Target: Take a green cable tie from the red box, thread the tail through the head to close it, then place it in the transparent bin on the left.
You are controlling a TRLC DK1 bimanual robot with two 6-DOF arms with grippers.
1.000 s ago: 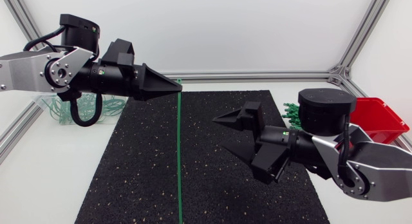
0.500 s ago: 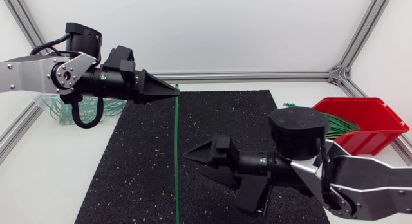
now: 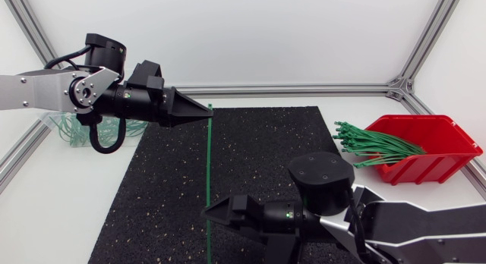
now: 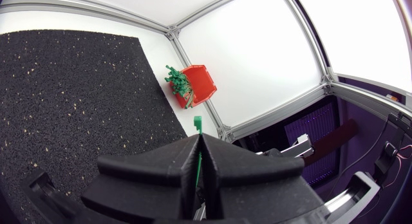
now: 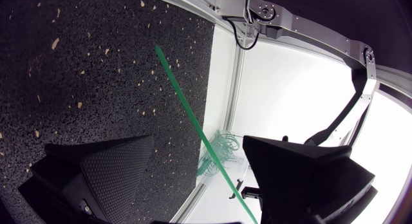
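Observation:
My left gripper (image 3: 206,110) is shut on a green cable tie (image 3: 208,180) near its head, over the far edge of the black mat (image 3: 258,143). The tie hangs straight down toward the near edge. In the left wrist view its head (image 4: 197,125) pokes out past the closed fingertips (image 4: 193,147). My right gripper (image 3: 216,218) is low at the front, open, its tips at the tie's lower part. The right wrist view shows the tie (image 5: 193,124) running between the spread fingers (image 5: 103,163), touching neither. The red box (image 3: 437,143) holds a bundle of green ties (image 3: 372,146).
The transparent bin (image 3: 64,127) stands at the left behind my left arm, with several looped green ties inside; it also shows ahead of the right gripper as the bin (image 5: 219,150). The aluminium frame (image 3: 304,89) borders the table's far edge.
My right arm has swung from the right side down to the front middle, bringing its open gripper up to the hanging tie. The left arm shifted slightly, still holding the tie.

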